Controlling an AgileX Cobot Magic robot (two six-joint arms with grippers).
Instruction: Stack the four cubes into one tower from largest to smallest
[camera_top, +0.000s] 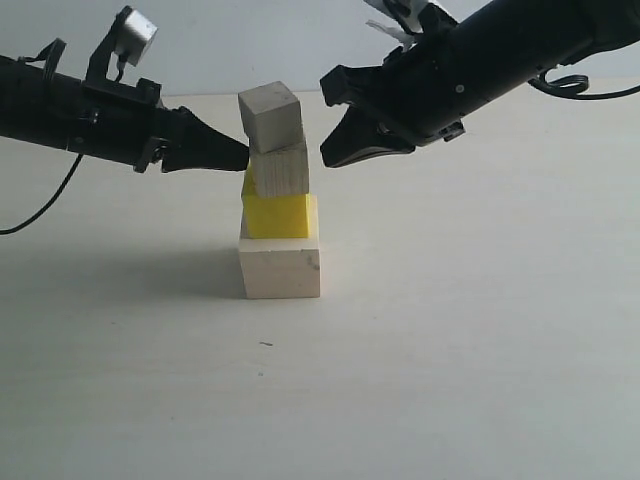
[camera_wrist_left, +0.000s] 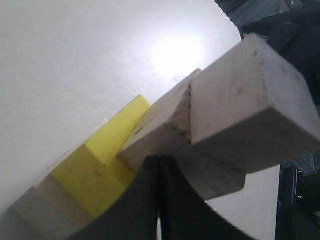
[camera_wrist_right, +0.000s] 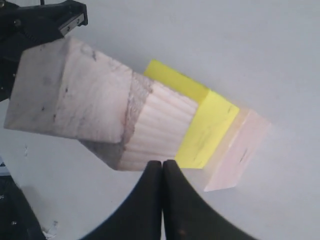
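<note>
The big bottom cube (camera_top: 281, 268) is done in pale creamy wood and the medium cube (camera_top: 278, 216) in bright yellow. Striped grain is seen on the smaller wood cube (camera_top: 282, 170), and the top cube (camera_top: 270, 113) is smudged greyish (pretty grubby). The left gripper (camera_top: 241, 156) and right gripper (camera_top: 330, 155) are finished in black, and the table (camera_top: 450, 350) in off-white.

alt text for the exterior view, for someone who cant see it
A four-cube tower stands on a white table: big pale wood cube at the base, bright yellow cube, smaller pale wood cube, then a small pale wood cube on top, twisted off-square. The shut left pincer points at its upper left side; the shut right pincer hangs apart on the right.
</note>
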